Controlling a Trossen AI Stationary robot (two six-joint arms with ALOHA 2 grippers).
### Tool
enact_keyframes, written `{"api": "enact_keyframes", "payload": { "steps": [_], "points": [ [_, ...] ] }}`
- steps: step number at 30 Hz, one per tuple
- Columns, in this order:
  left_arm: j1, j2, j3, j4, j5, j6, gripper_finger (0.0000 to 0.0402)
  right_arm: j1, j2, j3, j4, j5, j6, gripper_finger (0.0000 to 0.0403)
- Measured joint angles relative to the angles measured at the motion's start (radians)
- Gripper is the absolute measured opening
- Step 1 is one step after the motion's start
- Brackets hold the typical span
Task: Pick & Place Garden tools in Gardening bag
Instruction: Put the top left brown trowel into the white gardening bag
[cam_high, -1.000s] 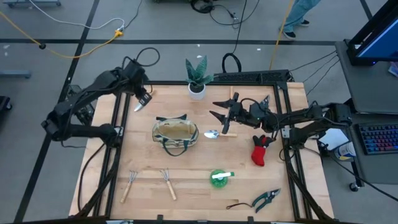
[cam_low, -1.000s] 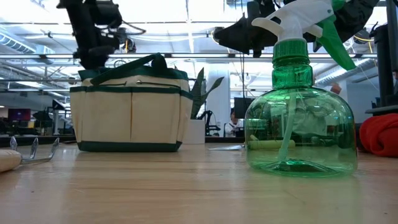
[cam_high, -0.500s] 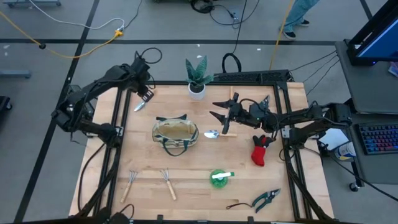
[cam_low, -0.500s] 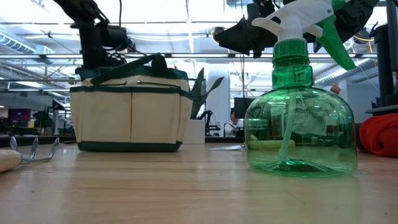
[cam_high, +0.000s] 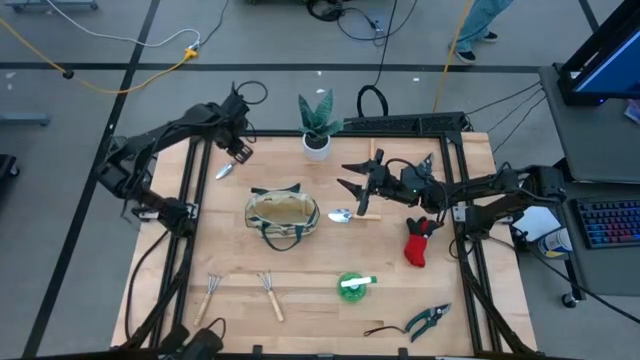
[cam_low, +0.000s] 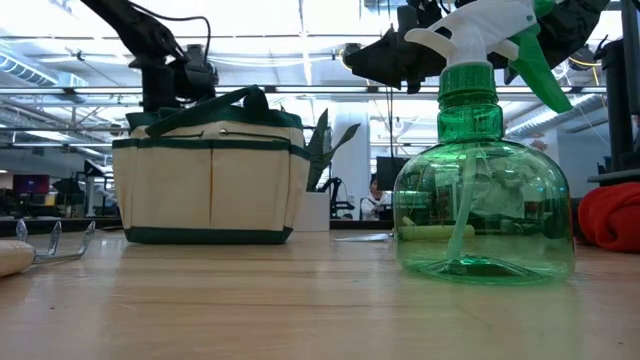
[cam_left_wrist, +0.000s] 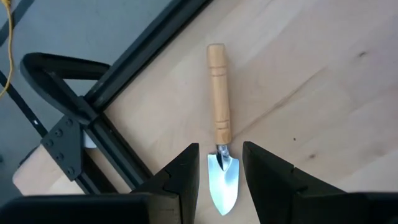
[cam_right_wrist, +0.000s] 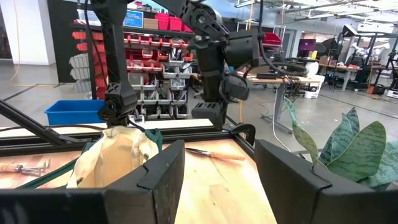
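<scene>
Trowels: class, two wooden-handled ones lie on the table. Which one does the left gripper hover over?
The trowel at the far left corner; the left gripper is above it. The other trowel lies beside the gardening bag.

Left gripper (cam_high: 236, 152) parted, pointing down; right gripper (cam_high: 352, 178) half open.

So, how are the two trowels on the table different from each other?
The trowel by the left gripper lies near the table's far left corner, with the left gripper open above its blade; the trowel right of the bag lies mid-table, by the open right gripper. The first lies diagonally, the second roughly crosswise. Both have wooden handles and metal blades.
</scene>
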Motion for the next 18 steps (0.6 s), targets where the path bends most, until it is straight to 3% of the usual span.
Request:
{"api": "enact_keyframes", "payload": {
  "steps": [18],
  "points": [
    [0.014,0.114,0.000,0.044,0.019,-0.017,0.0129,0.000,0.000,0.000,0.000,0.000,0.001,0.0192]
  ]
}}
